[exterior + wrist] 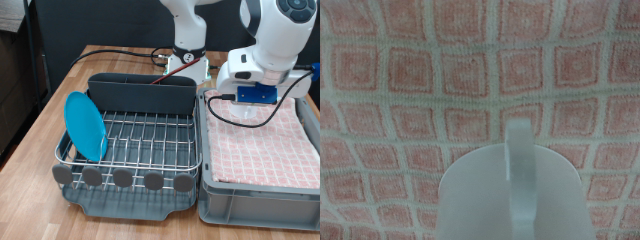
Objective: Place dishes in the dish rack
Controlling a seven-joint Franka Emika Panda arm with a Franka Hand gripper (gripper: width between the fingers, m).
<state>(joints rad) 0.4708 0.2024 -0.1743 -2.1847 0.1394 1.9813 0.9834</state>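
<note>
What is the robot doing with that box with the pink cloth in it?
The robot is putting dishes away. The light-blue plate already stands on edge in the silver wire dish rack. The arm now reaches over the grey crate lined with pink checked cloth. In the wrist view a pale rounded thing sits close to the camera; what it is, I cannot tell.

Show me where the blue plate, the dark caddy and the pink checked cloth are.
blue plate (86, 124), exterior view, middle of its face.
dark caddy (140, 92), exterior view, front wall.
pink checked cloth (262, 150), exterior view, bare middle.
</note>
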